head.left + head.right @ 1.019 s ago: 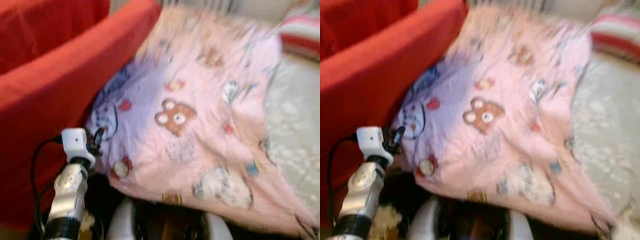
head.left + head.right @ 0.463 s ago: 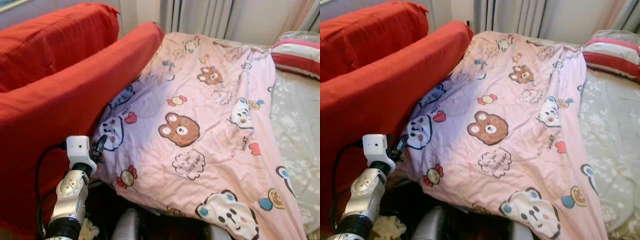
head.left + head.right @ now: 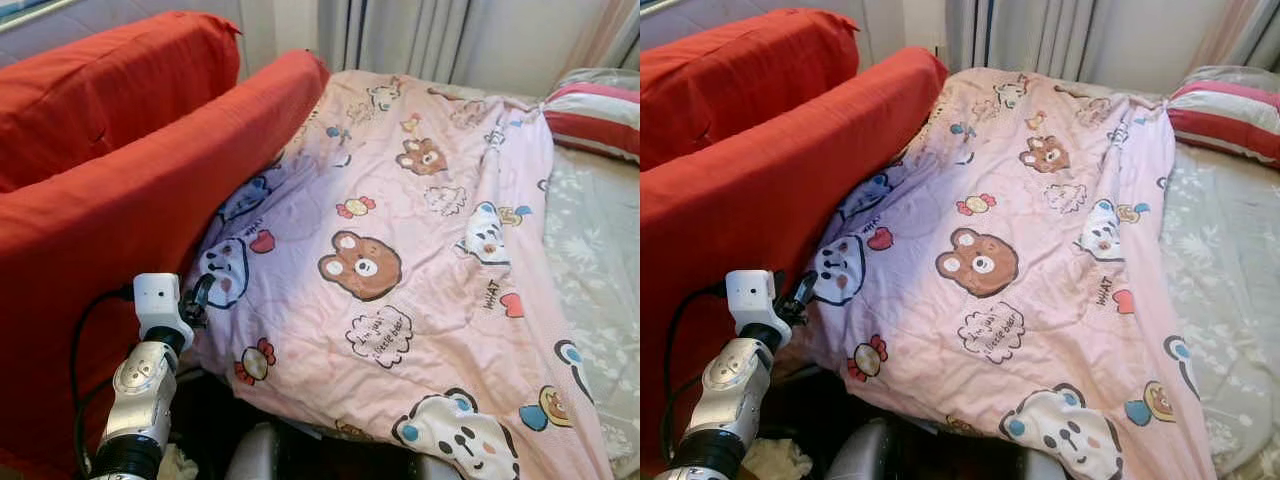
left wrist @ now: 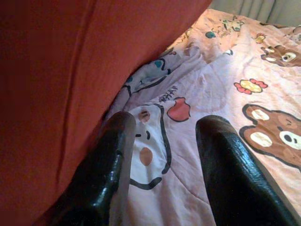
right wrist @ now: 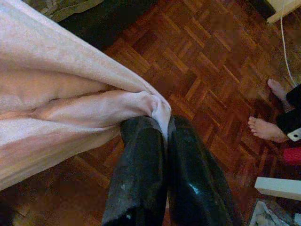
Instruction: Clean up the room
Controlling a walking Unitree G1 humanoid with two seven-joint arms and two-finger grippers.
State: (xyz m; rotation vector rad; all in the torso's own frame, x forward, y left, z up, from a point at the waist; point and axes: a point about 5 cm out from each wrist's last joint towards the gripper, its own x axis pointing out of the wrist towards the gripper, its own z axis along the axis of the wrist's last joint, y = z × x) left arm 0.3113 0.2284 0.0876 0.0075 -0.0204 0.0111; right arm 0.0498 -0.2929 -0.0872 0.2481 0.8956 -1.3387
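Observation:
A pink blanket (image 3: 400, 250) printed with cartoon bears lies spread over the bed and drapes against the arm of a red sofa (image 3: 120, 200). My left gripper (image 3: 200, 296) is raised at the blanket's left edge, beside the sofa arm. In the left wrist view its fingers (image 4: 115, 141) stand open just above the blanket (image 4: 188, 155), with nothing between them. My right gripper (image 5: 165, 123) is shut on a bunched edge of the pink blanket (image 5: 70, 108), holding it above the wooden floor (image 5: 202, 61).
A grey floral bed sheet (image 3: 600, 260) and a red-striped pillow (image 3: 600, 110) lie to the right. Curtains (image 3: 400, 40) hang behind the bed. A person's bare feet (image 5: 265, 129) stand on the parquet near my right gripper, beside a white box (image 5: 280, 187).
The head view was blurred a second ago and is now steady, shifted slightly upward. My left gripper stays at the blanket's edge.

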